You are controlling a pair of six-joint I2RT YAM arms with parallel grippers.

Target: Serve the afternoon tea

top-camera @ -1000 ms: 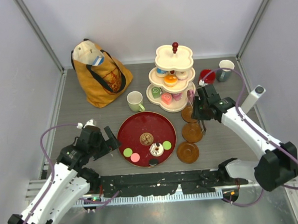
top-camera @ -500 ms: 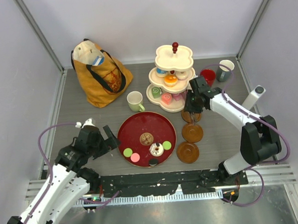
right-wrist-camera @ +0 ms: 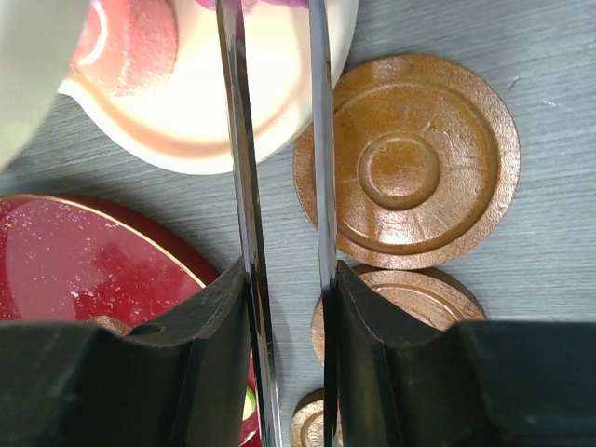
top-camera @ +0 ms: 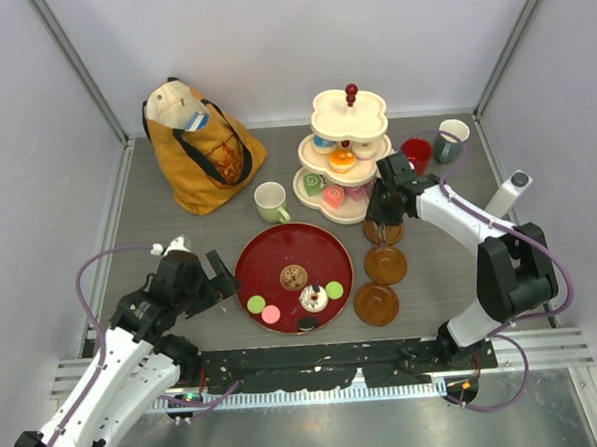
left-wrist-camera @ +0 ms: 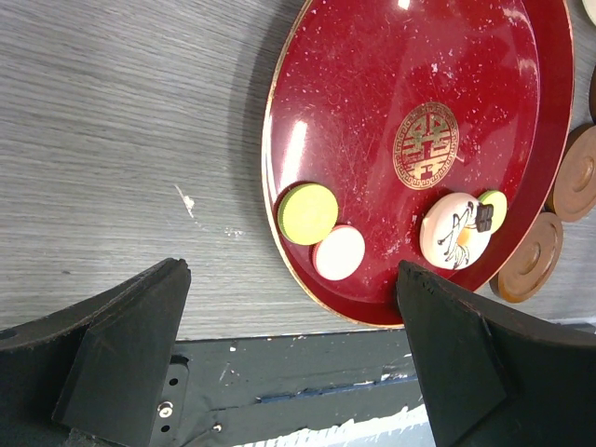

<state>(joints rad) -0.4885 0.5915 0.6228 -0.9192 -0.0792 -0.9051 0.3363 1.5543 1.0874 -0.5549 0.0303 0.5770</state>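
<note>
Several toy pastries lie on the dark-red tray (top-camera: 280,246): a green macaron (top-camera: 256,304), a pink one (top-camera: 271,313), a white donut (top-camera: 313,299). More pastries sit on the cream three-tier stand (top-camera: 348,116). The pale green mug (top-camera: 270,201), red mug (top-camera: 416,153) and grey-blue mug (top-camera: 450,139) stand on the table. My right gripper (top-camera: 386,204) is shut on metal tongs (right-wrist-camera: 240,140); their tips reach over the stand's bottom tier (right-wrist-camera: 205,121) near a pink pastry (right-wrist-camera: 130,37). My left gripper (top-camera: 216,278) is open and empty at the tray's left edge (left-wrist-camera: 279,149).
Three brown round coasters (top-camera: 386,265) lie in a row right of the tray, below the right gripper. The mustard-yellow tote bag (top-camera: 199,149) stands at the back left. Grey walls close in the table on three sides.
The right arm has swung back and left, bringing the tongs from over the coasters to the stand's bottom tier. The left arm has barely moved.
</note>
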